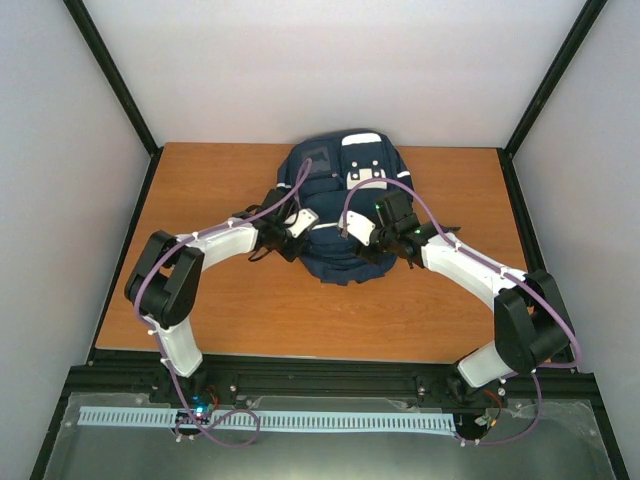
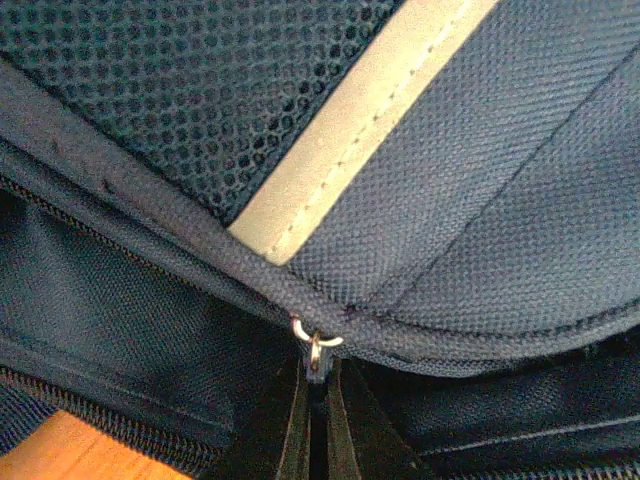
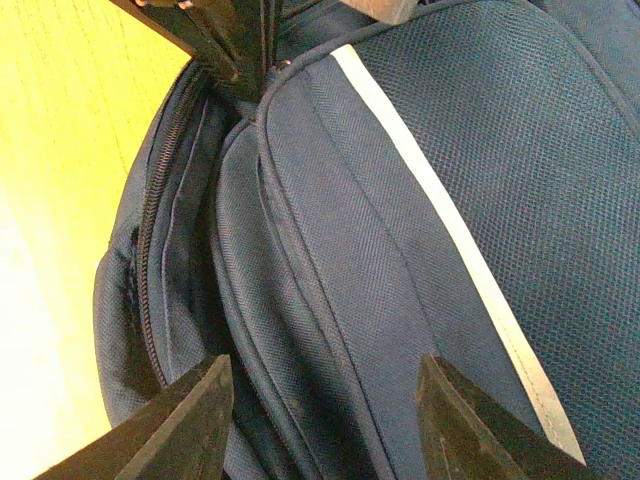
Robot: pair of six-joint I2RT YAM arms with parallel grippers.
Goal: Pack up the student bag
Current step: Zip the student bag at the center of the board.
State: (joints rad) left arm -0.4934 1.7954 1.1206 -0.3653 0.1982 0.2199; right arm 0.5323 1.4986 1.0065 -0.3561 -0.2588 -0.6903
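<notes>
The left claw (image 2: 316,385) is being held shut on the zipper pull (image 2: 316,350) at a seam of the student bag (image 1: 335,195), presumably so that a compartment can be unzipped for packing. The right claw (image 3: 325,370) is being kept apart, its jaws straddling the navy front panel without gripping it, probably to steady the fabric. The bag is lying flat on the counter (image 1: 220,300), toward the far edge, its white patch (image 1: 362,140) being farthest away.
</notes>
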